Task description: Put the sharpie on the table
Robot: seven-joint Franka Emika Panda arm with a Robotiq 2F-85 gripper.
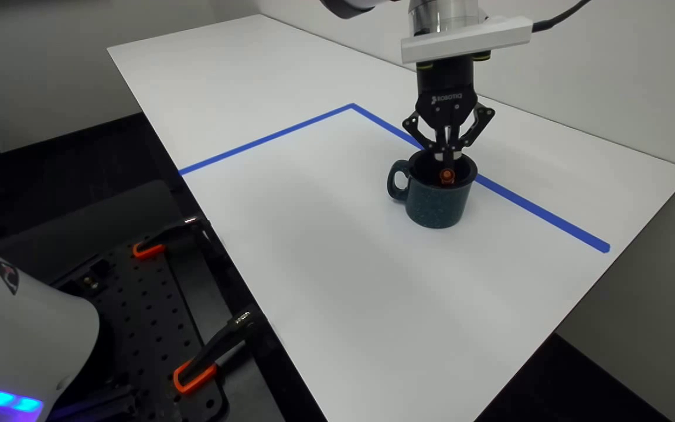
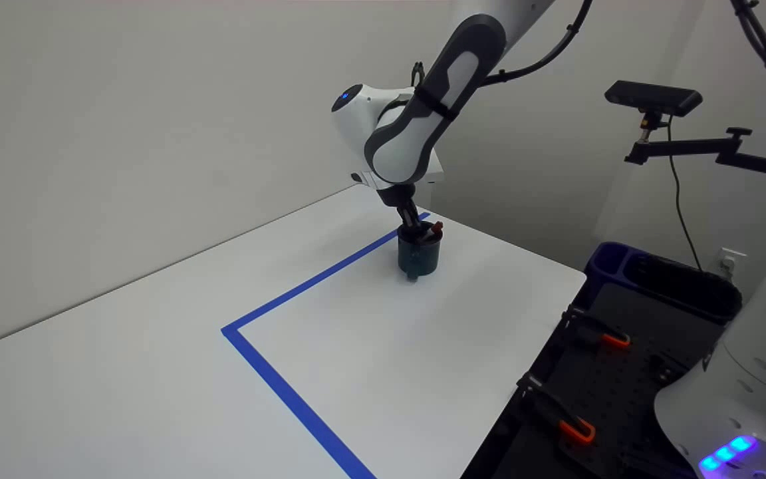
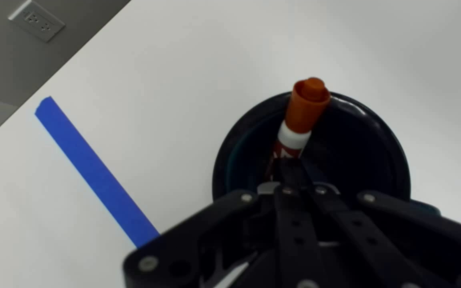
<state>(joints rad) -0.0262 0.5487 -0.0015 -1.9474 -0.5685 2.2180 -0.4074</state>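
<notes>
Black gripper (image 1: 448,159), in an exterior view: fingers nearly together inside the mug (image 1: 437,208) on the white table (image 1: 326,252). In an exterior view, the sharpie (image 2: 435,228) tilts inside the mug, cap by the right rim. Wrist view: the fingers overlap the sharpie's body; whether they clamp it cannot be told.

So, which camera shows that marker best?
The wrist view: there the marker looks large, its orange cap and white band clear. Both exterior views show little beyond its cap, tiny, at the mouth of the mug.
</notes>
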